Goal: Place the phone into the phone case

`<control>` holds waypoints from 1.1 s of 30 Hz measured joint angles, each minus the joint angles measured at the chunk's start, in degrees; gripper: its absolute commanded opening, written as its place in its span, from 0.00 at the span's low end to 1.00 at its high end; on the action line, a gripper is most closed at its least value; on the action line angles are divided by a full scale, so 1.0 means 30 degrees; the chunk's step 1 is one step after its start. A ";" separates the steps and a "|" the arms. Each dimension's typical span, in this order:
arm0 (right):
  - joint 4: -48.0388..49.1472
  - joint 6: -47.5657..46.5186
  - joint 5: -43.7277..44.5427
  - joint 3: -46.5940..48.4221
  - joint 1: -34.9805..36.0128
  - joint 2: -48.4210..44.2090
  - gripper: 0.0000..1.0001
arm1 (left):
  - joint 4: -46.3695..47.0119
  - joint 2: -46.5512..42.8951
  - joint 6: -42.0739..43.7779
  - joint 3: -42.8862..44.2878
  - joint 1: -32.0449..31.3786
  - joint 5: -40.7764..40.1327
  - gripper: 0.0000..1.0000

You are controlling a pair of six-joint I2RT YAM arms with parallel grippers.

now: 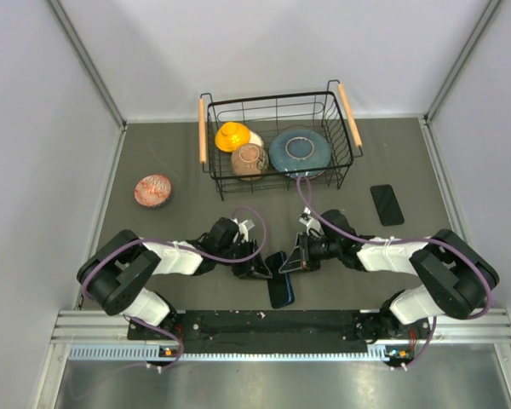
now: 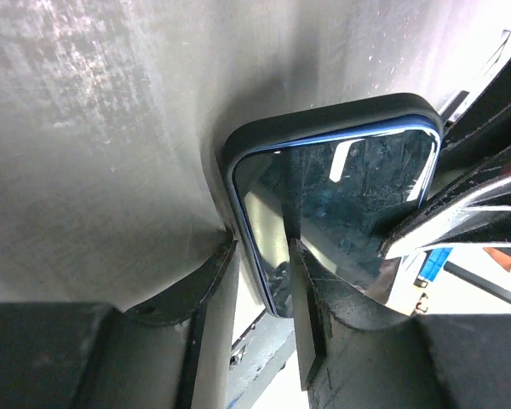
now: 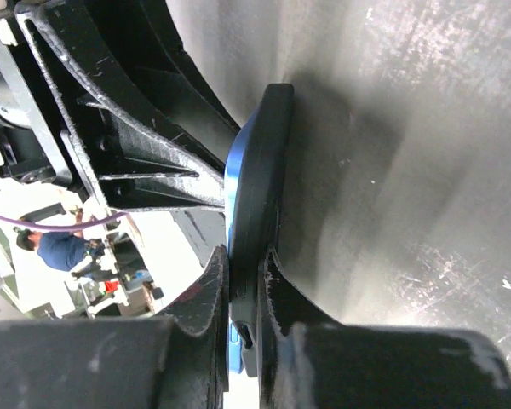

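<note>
Nearest the arm bases, we see the blue-edged, glossy glass-fronted phone [image 2: 349, 204] sitting inside the matte black, round-cornered phone case [image 2: 324, 119], held above the scuffed dark grey table mat [image 2: 94, 128]. The case's thick rim wraps the phone's top end and one long side; we cannot tell whether it is fully seated. The left gripper [image 2: 262, 251] is part open around one corner, one curved black finger behind the case and the other on the glass. The right gripper [image 3: 243, 256] is pinched tight across the thin edge of case and phone, its ribbed black fingers almost together.

Farther out on the right lies a flat black rectangle [image 1: 387, 204], well apart from both grippers. On the left sits a small reddish patterned bowl [image 1: 153, 190].

At the far side stands a black wire basket with wooden handles [image 1: 268, 98]. It holds a yellow bowl [image 1: 233, 135], a speckled brown bowl [image 1: 249, 158] and a round blue-grey glazed plate [image 1: 299, 151]
</note>
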 measured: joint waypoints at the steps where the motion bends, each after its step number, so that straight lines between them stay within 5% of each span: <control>1: 0.0036 -0.0066 0.0044 -0.0029 -0.0029 0.0000 0.00 | -0.0015 0.0000 0.0000 0.0000 -0.0007 0.0022 0.38; 6: -0.0124 -0.0233 0.0131 -0.0036 -0.0044 0.0000 0.00 | 0.0007 0.0000 -0.0007 0.0000 -0.0007 0.0051 0.40; 10: -0.0809 -0.0685 0.0357 0.0160 -0.0044 -0.0095 0.26 | 0.0044 -0.0015 -0.0029 0.0000 -0.0080 0.0044 0.40; 14: -0.1195 -0.0896 0.0415 0.0277 -0.0029 -0.0342 0.30 | 0.0051 -0.0029 -0.0022 0.0007 -0.0168 0.0036 0.40; 20: -0.0925 -0.0838 0.0357 0.0277 -0.0029 -0.0197 0.24 | 0.0066 -0.0029 -0.0066 0.0000 -0.0197 0.0022 0.40; 24: -0.0532 -0.0729 0.0459 0.0277 -0.0036 0.0328 0.00 | 0.0029 -0.0080 -0.0066 0.0007 -0.0226 -0.0029 0.41; 33: -0.2149 -0.1705 0.1472 0.0619 -0.0029 -0.0831 0.00 | -0.3468 -0.3424 0.1268 0.0080 -0.0255 -0.1821 0.60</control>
